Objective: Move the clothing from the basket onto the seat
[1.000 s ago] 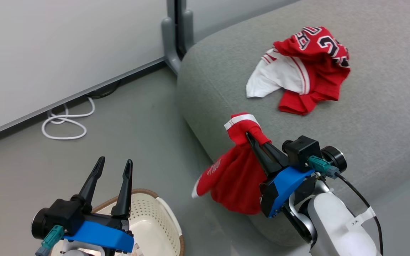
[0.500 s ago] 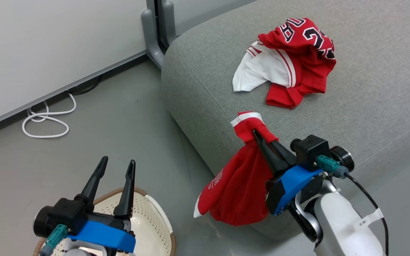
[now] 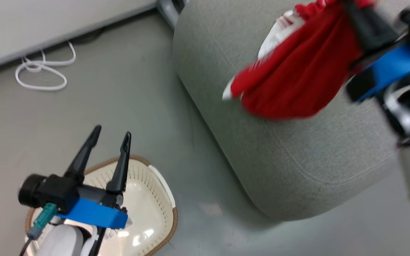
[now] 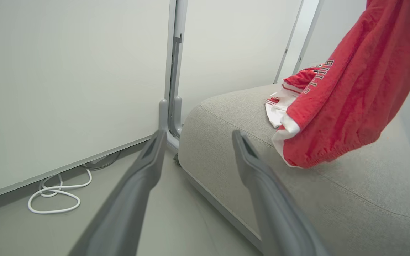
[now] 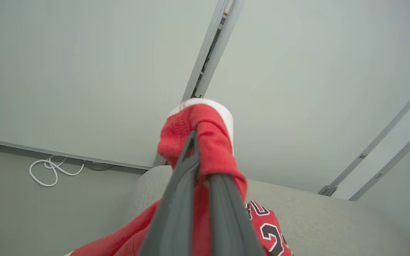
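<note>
The left pincer [image 3: 112,131] has two long, tapering dark fingers [image 3: 83,158] on a black block, with a blue bracket [image 3: 91,214], a teal plug [image 3: 46,216] and a white forearm [image 3: 59,243]. The right pincer [image 5: 202,156] looks alike, though blurred in the head view, with a silver wrist joint [image 3: 400,117].

Bunched red shorts [image 3: 297,78] with white trim hang above the grey seat [image 3: 297,170], near its front corner. A numbered red jersey [image 5: 271,231] lies crumpled on the seat. The cream basket [image 3: 155,192] stands on the floor [image 3: 137,89] beside the seat.

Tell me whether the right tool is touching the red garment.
Touching. In the right wrist view, the right tool is pinched shut on the red garment.
</note>
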{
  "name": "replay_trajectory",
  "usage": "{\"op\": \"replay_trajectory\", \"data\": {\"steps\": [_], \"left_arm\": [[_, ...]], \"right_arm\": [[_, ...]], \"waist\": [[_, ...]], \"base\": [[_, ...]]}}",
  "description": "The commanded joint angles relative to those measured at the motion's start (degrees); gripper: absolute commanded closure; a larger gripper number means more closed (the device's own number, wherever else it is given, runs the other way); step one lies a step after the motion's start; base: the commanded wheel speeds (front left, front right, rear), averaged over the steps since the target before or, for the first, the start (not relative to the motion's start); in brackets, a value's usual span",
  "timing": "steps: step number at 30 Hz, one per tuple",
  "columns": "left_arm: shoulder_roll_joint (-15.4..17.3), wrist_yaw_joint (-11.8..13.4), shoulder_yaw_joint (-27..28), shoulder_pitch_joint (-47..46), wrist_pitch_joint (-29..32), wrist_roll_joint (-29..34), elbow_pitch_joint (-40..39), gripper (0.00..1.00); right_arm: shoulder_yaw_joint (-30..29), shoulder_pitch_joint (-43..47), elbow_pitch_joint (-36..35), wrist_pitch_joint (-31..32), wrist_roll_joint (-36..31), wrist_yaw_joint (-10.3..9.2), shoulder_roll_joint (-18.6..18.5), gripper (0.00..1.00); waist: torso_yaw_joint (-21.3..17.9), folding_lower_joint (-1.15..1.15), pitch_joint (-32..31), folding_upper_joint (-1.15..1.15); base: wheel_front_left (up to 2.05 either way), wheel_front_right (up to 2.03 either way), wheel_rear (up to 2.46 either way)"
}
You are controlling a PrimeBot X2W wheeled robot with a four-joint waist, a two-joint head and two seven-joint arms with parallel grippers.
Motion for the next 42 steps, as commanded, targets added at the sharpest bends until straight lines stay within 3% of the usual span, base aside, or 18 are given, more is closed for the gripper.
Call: {"op": "replay_trajectory", "data": {"steps": [1, 8, 15, 19, 22, 32, 33, 34, 42], "left_arm": [[1.3, 0.0, 0.2, -1.9, 0.6, 0.7, -1.7, 0.00], [5.3, 0.0, 0.7, -5.2, 3.7, 2.6, -8.8, 0.00], [8.3, -0.1, 0.3, -9.0, 7.2, 4.2, -16.0, 0.00], [8.9, -0.1, -0.1, -10.5, 8.4, 4.8, -18.8, 0.00], [9.7, 0.0, 0.0, -11.3, 9.3, 5.3, -21.2, 0.00], [10.8, 0.7, 0.7, -10.3, 10.0, 4.8, -22.9, 0.00], [10.7, 0.7, 0.6, -10.3, 9.9, 4.7, -22.6, 0.00], [10.5, 0.8, 0.4, -10.2, 9.7, 4.6, -22.3, 0.00], [8.5, 1.1, -0.7, -9.4, 7.2, 3.3, -17.9, 0.00]], "right_arm": [[-1.9, -4.1, -2.0, 2.3, 2.1, 0.01, -2.7, 1.00], [-10.6, -18.0, -2.7, 5.9, 5.6, 0.01, -12.9, 1.00], [-21.0, -25.2, 3.6, 3.0, 6.8, 0.00, -18.9, 1.00], [-24.7, -23.5, 7.2, 0.5, 7.7, 0.01, -19.3, 1.00], [-27.5, -20.7, 12.3, -1.9, 7.4, 0.01, -17.3, 1.00], [-24.8, -18.2, 28.7, -7.4, 3.8, 0.01, -10.4, 1.00], [-24.5, -18.3, 29.9, -7.6, 3.7, 0.01, -10.0, 0.55], [-24.0, -18.2, 31.3, -7.8, 3.3, 0.01, -9.6, 0.00], [-21.7, -16.3, 35.4, -10.7, 3.5, 0.01, -7.5, 0.00]], "waist": [[1.1, 0.00, 5.8, 0.00], [1.4, 0.00, 15.5, 0.00], [3.5, 0.00, 22.7, 0.00], [4.9, 0.00, 25.3, 0.00], [5.6, 0.00, 27.4, 0.00], [6.6, 0.00, 29.2, 0.00], [6.7, 0.00, 29.0, 0.00], [6.8, 0.00, 28.6, 0.00], [7.5, 0.00, 23.0, 0.00]], "base": [[0.00, 0.00, 0.00], [0.00, 0.00, 0.00], [0.00, 0.00, 0.00], [0.00, 0.00, 0.00], [0.00, 0.00, 0.00], [0.00, 0.00, 0.00], [0.00, 0.00, 0.00], [0.00, 0.00, 0.00], [0.00, 0.00, 0.00]]}}
